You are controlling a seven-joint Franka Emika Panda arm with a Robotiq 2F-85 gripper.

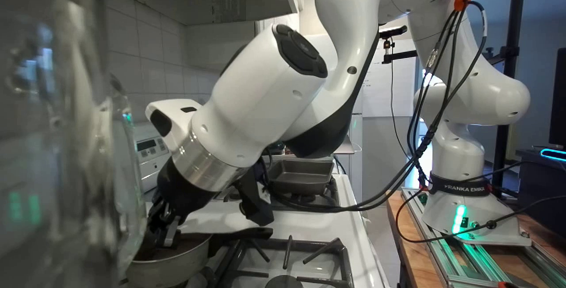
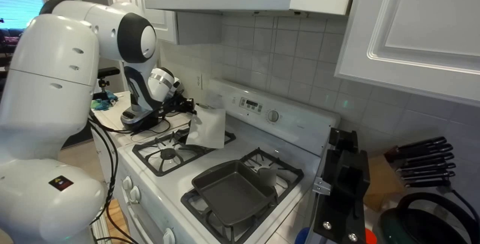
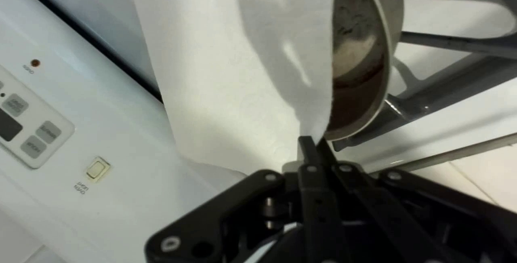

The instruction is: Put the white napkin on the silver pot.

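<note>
White napkin hangs downward, pinched by the gripper; long axis seems upright.

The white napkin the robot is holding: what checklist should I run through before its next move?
1. Gripper holding the white napkin: ok, pinched near an edge.
2. Silver pot open side up: ok, seen in an exterior view.
3. Napkin covering the whole pot: not ok; in the wrist view the pot's inside shows past the napkin's edge.
4. Napkin touching the pot's rim: cannot tell.
5. Burner below the pot off: cannot tell; it is hidden.
</note>
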